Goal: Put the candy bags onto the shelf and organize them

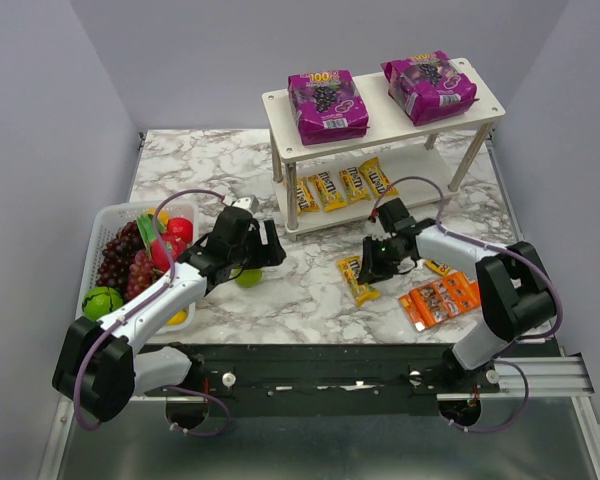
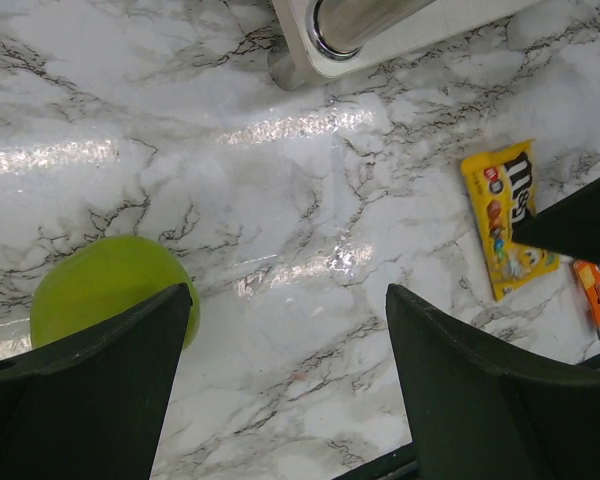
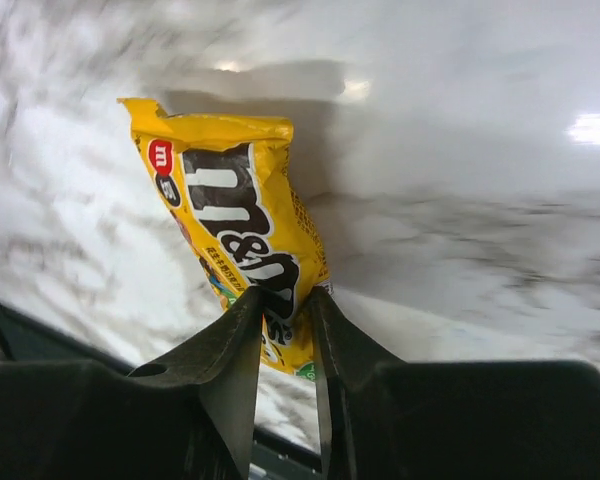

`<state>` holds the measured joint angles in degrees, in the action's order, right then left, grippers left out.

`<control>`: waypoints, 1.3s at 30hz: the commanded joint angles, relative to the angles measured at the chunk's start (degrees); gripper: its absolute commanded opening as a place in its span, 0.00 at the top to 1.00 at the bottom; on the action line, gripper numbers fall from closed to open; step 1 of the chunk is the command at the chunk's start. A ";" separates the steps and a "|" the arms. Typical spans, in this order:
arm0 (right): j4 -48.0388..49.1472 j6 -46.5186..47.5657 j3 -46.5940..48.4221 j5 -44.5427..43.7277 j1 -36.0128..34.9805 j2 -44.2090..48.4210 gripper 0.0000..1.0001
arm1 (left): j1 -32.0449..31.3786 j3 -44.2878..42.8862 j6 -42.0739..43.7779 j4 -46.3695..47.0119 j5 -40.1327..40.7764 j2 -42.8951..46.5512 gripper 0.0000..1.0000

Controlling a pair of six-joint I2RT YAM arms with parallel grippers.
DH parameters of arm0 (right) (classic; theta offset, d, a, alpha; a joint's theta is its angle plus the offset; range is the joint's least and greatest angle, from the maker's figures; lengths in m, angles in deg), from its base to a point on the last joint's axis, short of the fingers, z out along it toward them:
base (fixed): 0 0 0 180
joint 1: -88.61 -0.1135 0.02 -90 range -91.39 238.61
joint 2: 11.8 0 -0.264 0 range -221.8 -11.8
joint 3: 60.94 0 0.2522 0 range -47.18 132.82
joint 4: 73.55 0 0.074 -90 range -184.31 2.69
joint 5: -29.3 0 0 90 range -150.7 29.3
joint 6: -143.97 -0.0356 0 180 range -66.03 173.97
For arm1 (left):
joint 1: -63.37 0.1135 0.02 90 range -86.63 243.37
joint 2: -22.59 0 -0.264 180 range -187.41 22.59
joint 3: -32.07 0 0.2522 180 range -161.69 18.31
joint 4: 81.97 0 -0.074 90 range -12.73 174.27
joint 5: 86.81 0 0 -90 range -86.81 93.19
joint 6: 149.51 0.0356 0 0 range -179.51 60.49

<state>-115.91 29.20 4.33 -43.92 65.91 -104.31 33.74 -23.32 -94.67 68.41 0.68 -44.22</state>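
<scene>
The white two-tier shelf (image 1: 380, 100) stands at the back right. Two purple pouches (image 1: 327, 105) (image 1: 428, 86) lie on its top tier. Several yellow packets (image 1: 340, 186) lie in a row on its lower tier. My right gripper (image 1: 377, 264) is shut on one end of a yellow packet (image 1: 358, 279) in front of the shelf; in the right wrist view the packet (image 3: 235, 225) hangs out from the gripper (image 3: 285, 300). Another yellow packet (image 1: 439, 268) peeks out beside the right arm. The orange pack (image 1: 440, 301) lies at the front right. My left gripper (image 1: 267, 249) is open and empty over bare marble (image 2: 290, 300).
A white fruit basket (image 1: 104, 222) with grapes and other fruit stands at the left. A green fruit (image 1: 248, 278) lies by my left gripper, beside its left finger (image 2: 105, 295). A shelf leg (image 2: 350, 25) is just ahead of that gripper.
</scene>
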 commanded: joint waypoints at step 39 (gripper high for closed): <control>9.26 -23.82 -13.36 5.11 -5.69 18.78 0.73 | -4.38 -1.70 -1.05 9.79 -10.41 -7.19 0.09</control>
<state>-109.98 8.37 -10.03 -37.87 60.68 -83.29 30.51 -23.19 -95.57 75.80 -8.01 -49.99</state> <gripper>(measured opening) 0.290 0.910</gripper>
